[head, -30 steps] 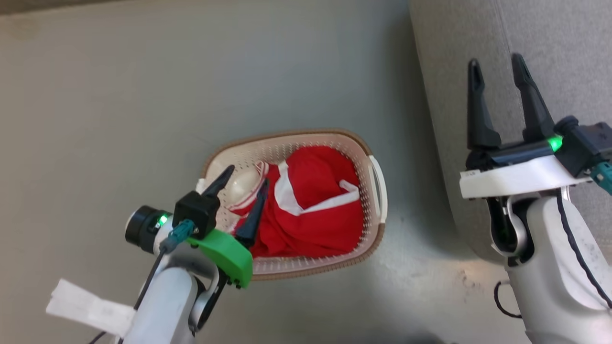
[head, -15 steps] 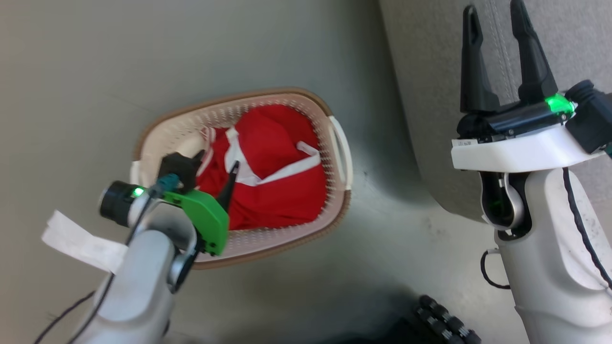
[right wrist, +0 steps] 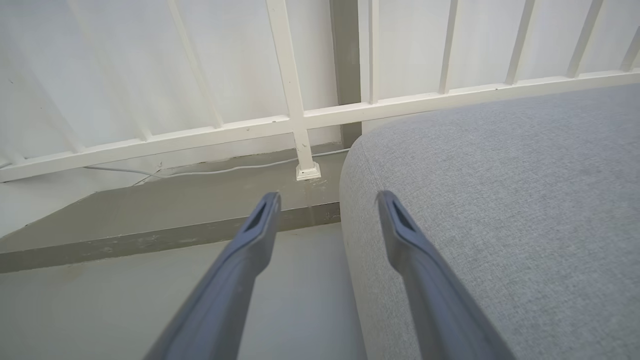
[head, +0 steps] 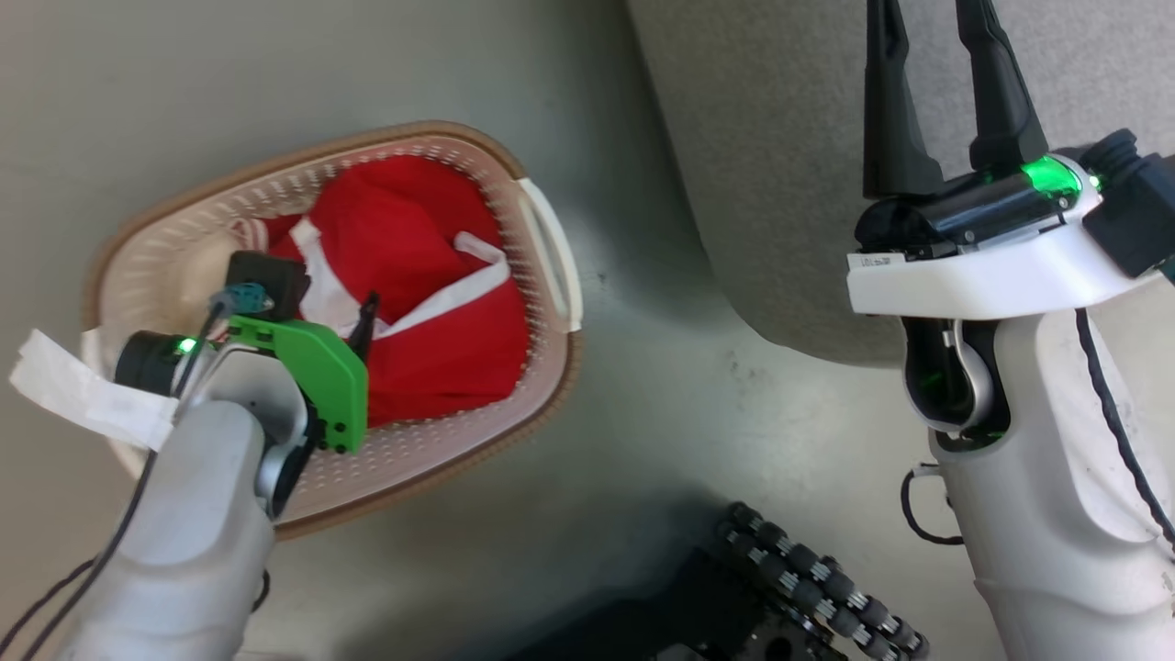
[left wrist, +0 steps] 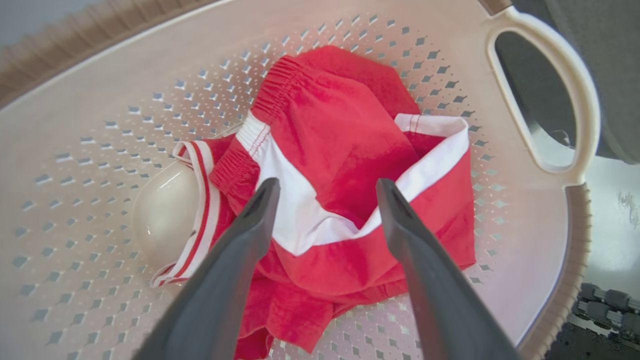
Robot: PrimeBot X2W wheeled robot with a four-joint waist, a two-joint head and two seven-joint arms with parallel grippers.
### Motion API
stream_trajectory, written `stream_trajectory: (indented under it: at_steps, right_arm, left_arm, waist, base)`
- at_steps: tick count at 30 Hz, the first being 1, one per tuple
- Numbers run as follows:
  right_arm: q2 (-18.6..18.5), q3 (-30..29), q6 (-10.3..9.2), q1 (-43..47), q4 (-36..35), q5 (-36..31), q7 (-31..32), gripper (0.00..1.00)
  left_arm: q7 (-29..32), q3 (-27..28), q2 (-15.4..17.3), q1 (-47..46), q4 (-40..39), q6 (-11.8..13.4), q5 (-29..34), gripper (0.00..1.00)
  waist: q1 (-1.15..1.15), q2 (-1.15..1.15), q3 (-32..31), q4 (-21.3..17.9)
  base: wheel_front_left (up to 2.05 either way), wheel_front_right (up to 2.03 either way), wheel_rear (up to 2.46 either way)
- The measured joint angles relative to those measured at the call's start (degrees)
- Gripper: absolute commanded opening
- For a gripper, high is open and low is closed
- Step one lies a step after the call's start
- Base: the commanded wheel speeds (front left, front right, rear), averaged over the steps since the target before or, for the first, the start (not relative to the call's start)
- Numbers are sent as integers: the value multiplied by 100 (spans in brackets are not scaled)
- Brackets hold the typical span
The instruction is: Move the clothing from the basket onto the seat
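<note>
With fingers apart, the left gripper (left wrist: 325, 187) hangs over, perhaps touching, the crumpled red white-trimmed clothing (left wrist: 350, 145) in the oval cream perforated plastic basket (left wrist: 125, 100), while the right gripper (right wrist: 327, 197), also spread, hovers by the grey woven seat (right wrist: 500, 200).

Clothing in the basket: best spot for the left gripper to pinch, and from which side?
Pinch the top garment's bunched fold at the white band, a raised loose ridge on the clothing. Come from above through the open top of the basket; its walls block the sides. The left gripper hangs open over that fold, so probably just lower and close.
</note>
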Motion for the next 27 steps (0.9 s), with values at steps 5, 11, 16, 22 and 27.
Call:
stream_trajectory:
  at_steps: [5,11,16,22,27]
  right_arm:
    - [11,129,-62,-49,-69,229,0,100]
    - [14,142,-168,-50,-134,240,-1,100]
    - [21,192,-209,-57,-138,287,0,100]
    - [23,244,-212,-135,-176,289,-1,100]
    - [23,253,-219,-142,-189,288,-1,100]
  left_arm:
    - [91,16,80,-177,291,-1,-16,100]
    - [197,99,182,-490,622,1,-13,100]
    - [319,227,275,-645,1007,169,16,100]
    - [542,196,225,-773,1374,204,20,59]
    - [544,118,189,-906,1502,205,31,0]
  waist:
    - [0,0,192,-240]
    - [0,0,379,-409]
    - [0,0,462,-455]
    - [0,0,501,-461]
    - [-1,0,515,-446]
  base:
    - [0,0,0]
    - [0,0,0]
    - [0,0,0]
    - [0,0,0]
    - [0,0,0]
